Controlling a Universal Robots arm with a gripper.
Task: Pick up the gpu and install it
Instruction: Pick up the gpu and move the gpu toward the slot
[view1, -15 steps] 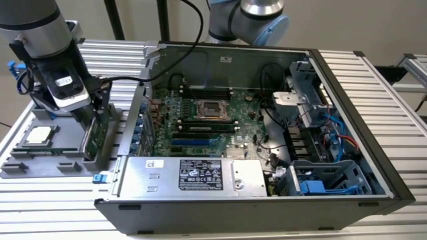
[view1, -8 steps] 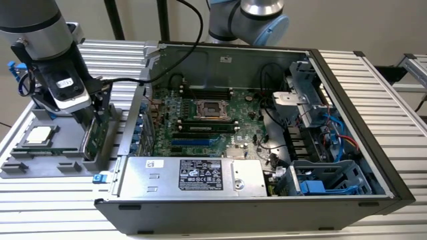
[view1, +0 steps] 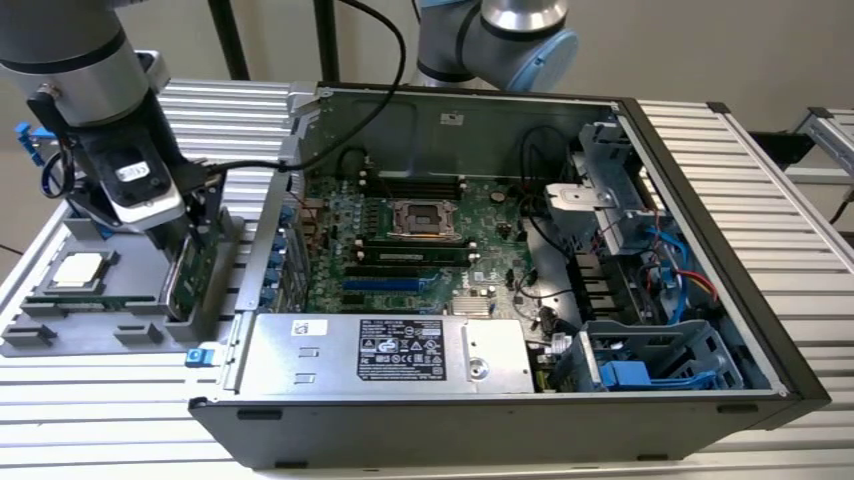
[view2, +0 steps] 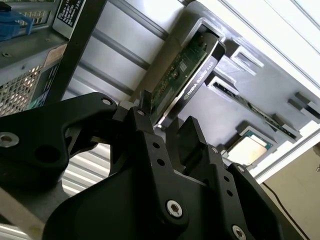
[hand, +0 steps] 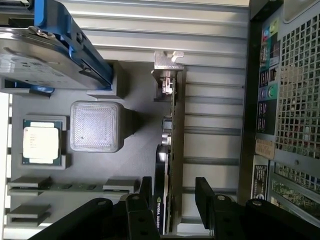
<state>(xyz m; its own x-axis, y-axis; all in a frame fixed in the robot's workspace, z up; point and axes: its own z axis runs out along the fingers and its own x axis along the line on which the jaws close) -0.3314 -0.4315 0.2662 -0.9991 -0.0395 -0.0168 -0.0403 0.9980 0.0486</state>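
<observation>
gpu (view1: 178, 280) mostly hidden behind the arm (view1: 83, 62), hard drive (hand: 40, 55) cut off at the edge

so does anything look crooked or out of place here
Nothing stands out. The gpu stands on edge in its slot in the tray, the open gripper straddles it, and the cpu lies flat in its pocket.

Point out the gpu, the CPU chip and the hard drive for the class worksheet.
gpu (view2: 181, 72): second wrist view, on its green board face.
CPU chip (hand: 41, 142): first wrist view, middle of its silver lid.
hard drive (hand: 35, 57): first wrist view, on its silver top face.
</observation>
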